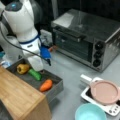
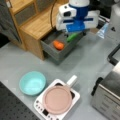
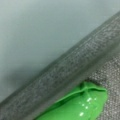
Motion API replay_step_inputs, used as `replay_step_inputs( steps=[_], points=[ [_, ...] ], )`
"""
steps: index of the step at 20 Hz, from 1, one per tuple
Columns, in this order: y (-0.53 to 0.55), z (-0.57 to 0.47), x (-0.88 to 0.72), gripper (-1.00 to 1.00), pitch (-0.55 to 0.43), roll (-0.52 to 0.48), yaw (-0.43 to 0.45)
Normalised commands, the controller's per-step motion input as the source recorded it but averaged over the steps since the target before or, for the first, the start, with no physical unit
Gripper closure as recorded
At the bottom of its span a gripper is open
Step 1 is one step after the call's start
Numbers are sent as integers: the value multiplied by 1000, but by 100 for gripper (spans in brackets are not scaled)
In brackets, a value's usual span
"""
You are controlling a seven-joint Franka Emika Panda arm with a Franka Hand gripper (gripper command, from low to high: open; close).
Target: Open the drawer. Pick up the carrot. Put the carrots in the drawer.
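Orange carrot (image 1: pixel 46 85) is lying in the open drawer (image 1: pixel 55 88), light, stiff, mid-body graspable; gripper (image 1: pixel 47 58) hovering, fully open

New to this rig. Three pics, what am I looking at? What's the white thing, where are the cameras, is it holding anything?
The white and blue machine is a robot arm; its gripper hangs over the open drawer of a wooden cabinet. Two pictures come from cameras off the arm, looking at the bench from different sides. The third comes from a camera on the arm's wrist: it looks straight down at the drawer's grey wall and a green vegetable.

The drawer is pulled out. In it lie a carrot, the green vegetable and a yellow pepper. The carrot lies free, apart from the gripper, and nothing shows in the gripper.

Also on the grey bench: a toaster oven, a light blue bowl, and a pink pan on a small white cooktop.
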Motion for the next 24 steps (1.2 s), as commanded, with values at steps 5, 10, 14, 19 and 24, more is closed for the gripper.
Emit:
replay_step_inputs(
  steps=[5,10,14,19,24],
  points=[
    [305,-106,-90,-100,-149,91,-368],
    [317,-127,12,-100,-132,27,-411],
    [302,-119,33,-100,-65,-23,-359],
    [318,-71,106,-100,-6,-12,-282],
    [268,32,175,-100,162,43,-231]
  ],
)
